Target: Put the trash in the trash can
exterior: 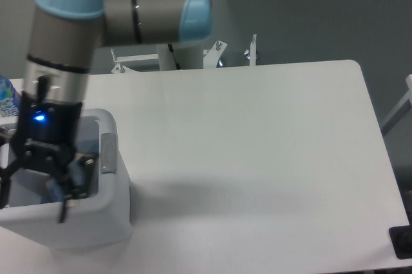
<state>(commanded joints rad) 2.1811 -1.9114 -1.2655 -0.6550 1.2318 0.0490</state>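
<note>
The black two-finger gripper (pixel 33 190) hangs spread wide and empty over the white rectangular plastic bin (pixel 96 222); no trash shows on the white table (pixel 257 158), so the task looks nearly finished.

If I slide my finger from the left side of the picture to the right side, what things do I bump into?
Blue-labelled bottle at the left edge → gripper with its fingers spread over the trash can → bare white table → black object at the bottom right corner.

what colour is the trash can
White, with a light-grey panel on its side; the only camera view shows the trash can.
</note>
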